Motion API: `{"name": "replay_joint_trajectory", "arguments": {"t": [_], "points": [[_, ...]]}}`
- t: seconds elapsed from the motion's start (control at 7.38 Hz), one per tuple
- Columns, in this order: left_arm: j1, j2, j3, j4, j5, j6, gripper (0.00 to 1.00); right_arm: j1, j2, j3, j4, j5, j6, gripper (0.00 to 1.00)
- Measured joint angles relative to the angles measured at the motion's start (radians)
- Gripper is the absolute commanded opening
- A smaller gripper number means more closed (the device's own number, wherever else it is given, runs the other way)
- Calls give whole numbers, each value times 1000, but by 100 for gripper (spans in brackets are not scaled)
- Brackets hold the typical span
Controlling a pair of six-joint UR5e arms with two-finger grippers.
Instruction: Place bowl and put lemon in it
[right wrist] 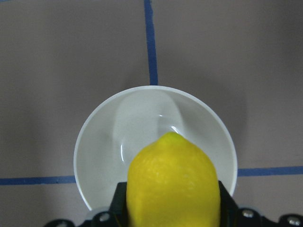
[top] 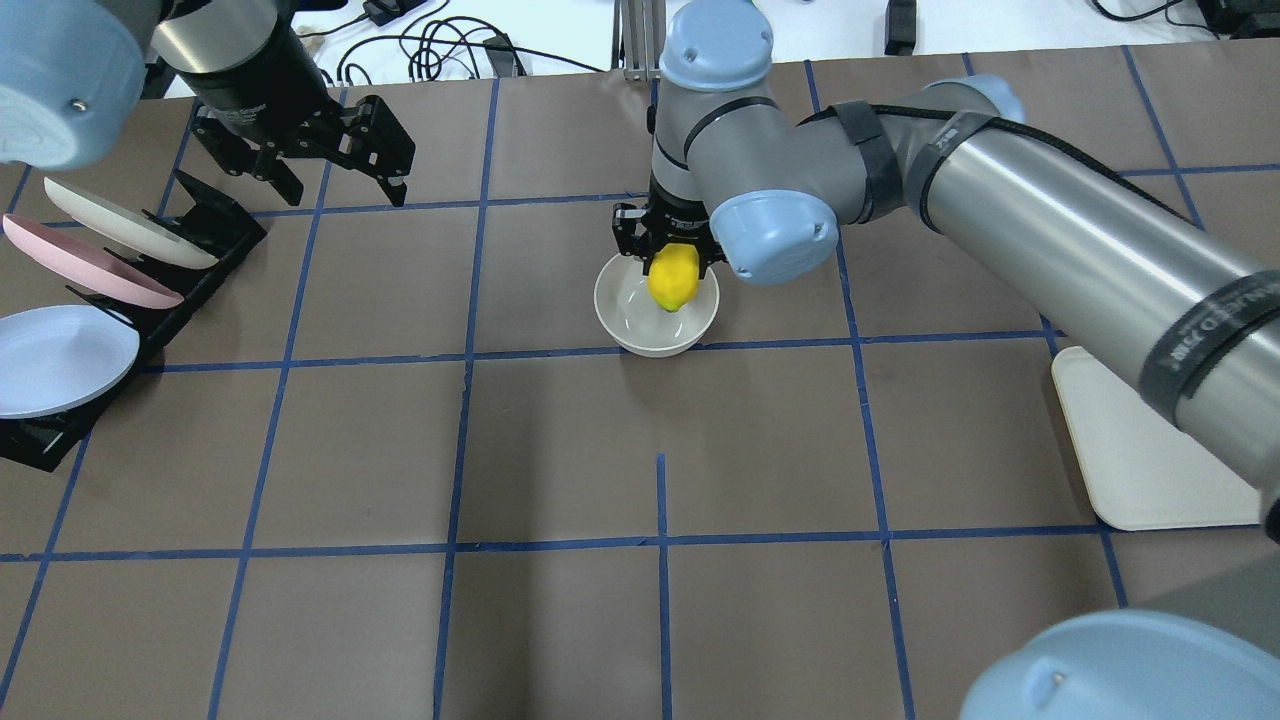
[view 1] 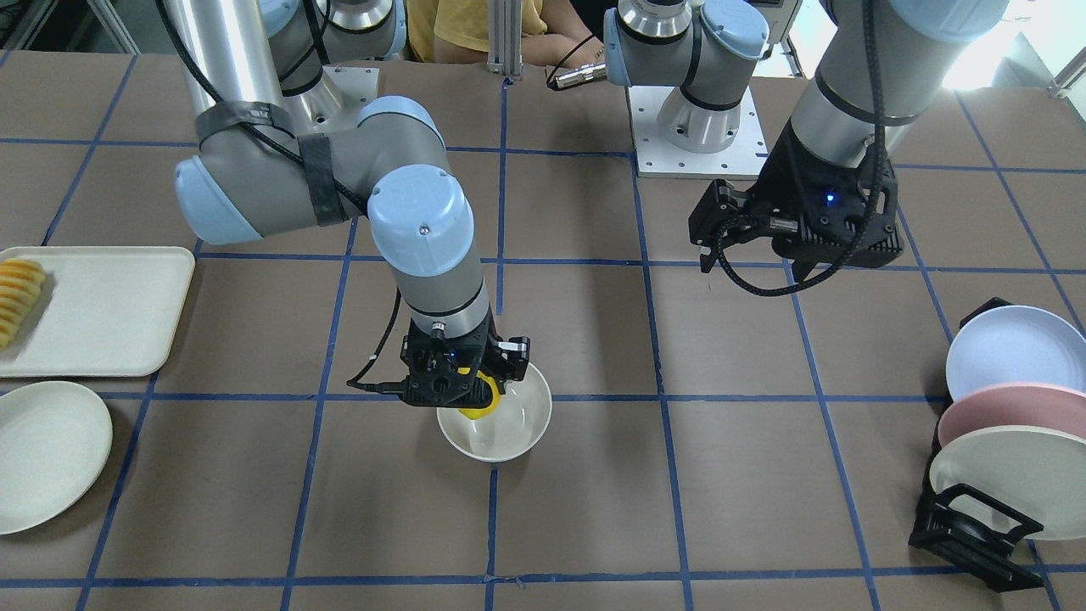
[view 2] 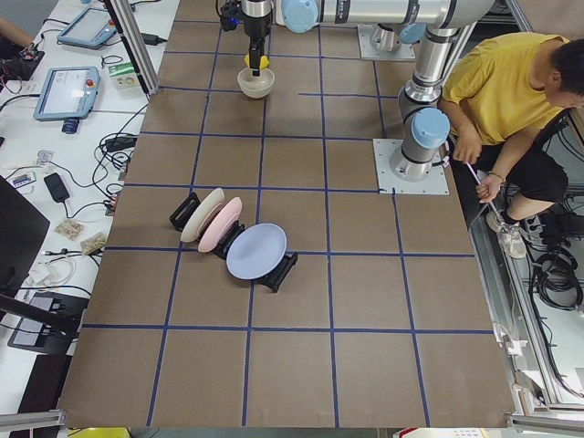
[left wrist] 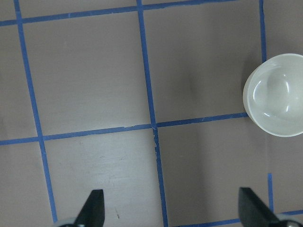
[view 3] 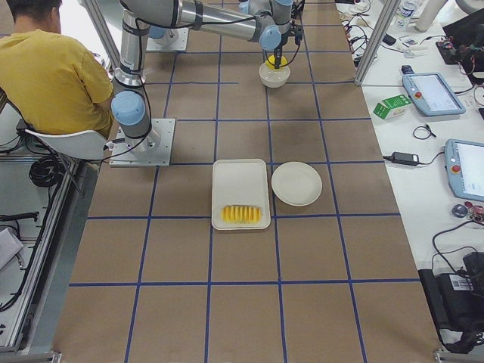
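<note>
The off-white bowl (top: 640, 318) stands upright near the table's middle; it also shows in the front view (view 1: 513, 428), the right wrist view (right wrist: 104, 151) and the left wrist view (left wrist: 277, 97). My right gripper (top: 672, 262) is shut on the yellow lemon (top: 674, 278) and holds it just above the bowl's inside, over its rim side nearest the arm. The lemon fills the lower right wrist view (right wrist: 173, 184) and shows in the front view (view 1: 477, 400). My left gripper (top: 335, 175) is open and empty, hovering high near the plate rack, well away from the bowl.
A black rack (top: 190, 260) holds cream (top: 125, 228), pink (top: 85, 270) and blue (top: 60, 358) plates at the table's left. A cream tray (view 1: 110, 310) with sliced yellow food (view 1: 17, 297) and a flat white plate (view 1: 42, 450) lie on the robot's right side. A person (view 2: 516, 100) sits behind the robot.
</note>
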Motion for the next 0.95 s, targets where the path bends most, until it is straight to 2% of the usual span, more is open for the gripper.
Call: {"name": "replay_joint_trajectory", "arguments": {"t": [0.27,0.41,0.54,0.68,0.95], "points": [[-1,12,-6,0,0,-5,100,15,50,0,-37,3,0,0],[-2,14,-6,1,-1,-7,100,16,72,-1,-50,0,-1,27],[-1,14,-6,2,-2,-7,100,17,89,-1,-63,-1,-1,72],[0,15,-6,2,-2,-7,100,17,99,-1,-76,-2,-2,100],[3,15,-6,2,-2,-7,100,14,98,3,-79,-7,-3,100]]}}
